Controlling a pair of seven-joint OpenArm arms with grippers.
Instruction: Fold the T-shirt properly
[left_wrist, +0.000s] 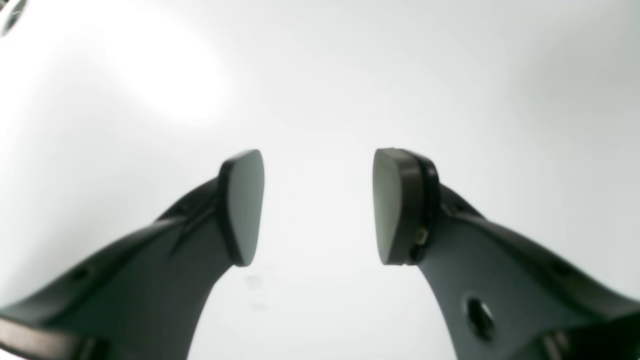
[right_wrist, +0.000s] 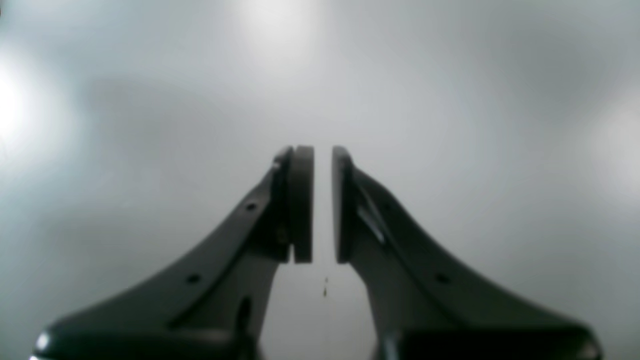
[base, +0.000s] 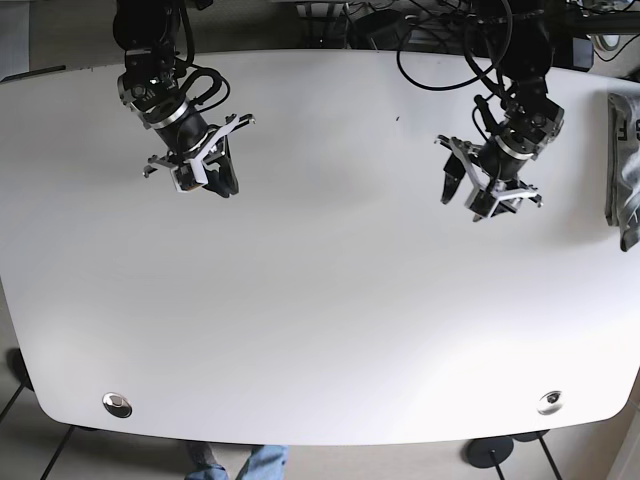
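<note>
The T-shirt is a light grey folded bundle with dark lettering. It lies at the far right edge of the white table, partly cut off by the frame. My left gripper hovers over bare table to the left of the shirt, well apart from it. In the left wrist view, the left gripper is open with nothing between its pads. My right gripper hangs over the table's left part. Seen from its wrist camera, the right gripper has its pads almost together, a thin slit between them, holding nothing.
Two metal grommets sit near the table's front corners. Cables trail behind the back edge. A person's legs in jeans show below the front edge. Both wrist views show only bare white tabletop.
</note>
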